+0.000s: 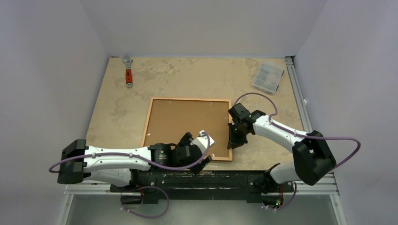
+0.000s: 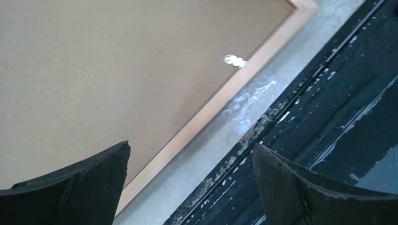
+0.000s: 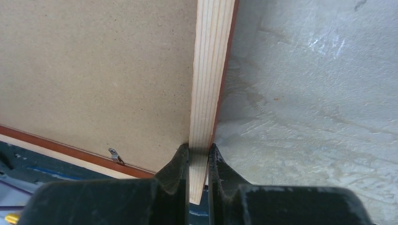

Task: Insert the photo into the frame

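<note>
— Where do we find the frame [image 1: 190, 99]?

— It lies flat on the table [image 1: 197, 77], towards the near edge, with its back facing up. A brown panel [image 1: 187, 122] fills it from rail to rail.

— Is that panel the photo?

— We cannot tell. We see only a plain brown surface, with a small metal tab [image 3: 113, 154] at its near edge in the right wrist view and another tab [image 2: 234, 60] in the left wrist view.

— What do we see of the right gripper [image 1: 233, 138]?

— It is at the frame's right rail, towards the near corner. In its own camera the two fingers [image 3: 176, 164] are closed on the pale wooden rail [image 3: 209, 70], one on each side and both touching the wood.

— And the left gripper [image 1: 206, 150]?

— Its jaws are spread wide and grip nothing. It hangs over the middle of the frame's near rail, and between its fingertips [image 2: 119, 154] we see the near rail [image 2: 211, 105], a strip of table and the black bar [image 2: 328, 93] along the table's edge.

— What else do we see on the table?

— An orange-handled wrench [image 1: 128, 71] lies at the far left, and a clear plastic box [image 1: 268, 76] at the far right. Both are well apart from the frame.
</note>
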`<state>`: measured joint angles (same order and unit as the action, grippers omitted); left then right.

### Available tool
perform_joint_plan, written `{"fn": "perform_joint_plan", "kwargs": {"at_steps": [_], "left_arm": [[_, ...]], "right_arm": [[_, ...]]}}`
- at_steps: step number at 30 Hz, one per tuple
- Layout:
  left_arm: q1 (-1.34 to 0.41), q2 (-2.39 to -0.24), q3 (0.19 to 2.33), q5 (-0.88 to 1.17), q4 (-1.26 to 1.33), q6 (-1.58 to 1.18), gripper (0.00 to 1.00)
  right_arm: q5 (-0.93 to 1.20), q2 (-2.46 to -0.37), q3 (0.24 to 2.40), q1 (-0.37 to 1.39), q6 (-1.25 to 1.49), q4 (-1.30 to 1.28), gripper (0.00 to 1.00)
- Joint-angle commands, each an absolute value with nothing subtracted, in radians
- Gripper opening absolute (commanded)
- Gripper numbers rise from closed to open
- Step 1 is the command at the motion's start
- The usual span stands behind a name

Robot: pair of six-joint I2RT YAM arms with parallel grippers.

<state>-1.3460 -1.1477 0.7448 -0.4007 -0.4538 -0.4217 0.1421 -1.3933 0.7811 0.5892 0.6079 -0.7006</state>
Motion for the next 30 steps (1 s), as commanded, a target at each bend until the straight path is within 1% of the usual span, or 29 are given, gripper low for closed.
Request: {"fn": "perform_joint_plan", "kwargs": {"at_steps": [1, 7, 12, 16, 19, 21, 26, 27, 28, 30], "left_arm": [[-1.493, -1.250, 0.872, -0.659, -0.457, -0.353, 0.99], [-1.631, -1.415, 0.977, -0.842, -0.555, -0.375, 0.99], [-1.645, -1.517, 1.046, -0.980, -0.719, -0.511, 0.96], [-1.645, -1.588, 1.090, -1.085, -0.845, -0.612, 0.91], [-1.641, -1.649, 1.120, -1.118, -0.904, -0.640, 0.90], [-1.628, -1.676, 1.136, -1.105, -0.918, -0.646, 0.90], [-1.590, -1.681, 1.114, -1.052, -0.857, -0.596, 0.88], [-1.584, -1.676, 1.109, -1.046, -0.846, -0.586, 0.87], [-1.578, -1.671, 1.105, -1.036, -0.830, -0.568, 0.82], [-1.566, -1.660, 1.106, -1.019, -0.818, -0.544, 0.71]], "right_arm": [[0.200, -1.344, 0.941, 0.598, 0.592, -0.759, 0.00], [0.241, -1.318, 1.018, 0.597, 0.603, -0.823, 0.00], [0.289, -1.291, 1.045, 0.596, 0.615, -0.851, 0.00], [0.304, -1.271, 1.057, 0.597, 0.618, -0.877, 0.00], [0.315, -1.259, 1.055, 0.596, 0.622, -0.886, 0.00], [0.332, -1.252, 1.052, 0.597, 0.626, -0.886, 0.00], [0.356, -1.236, 1.048, 0.596, 0.638, -0.882, 0.00], [0.358, -1.235, 1.047, 0.597, 0.639, -0.881, 0.00], [0.359, -1.235, 1.048, 0.597, 0.640, -0.881, 0.00], [0.358, -1.234, 1.046, 0.596, 0.640, -0.881, 0.00]]}}
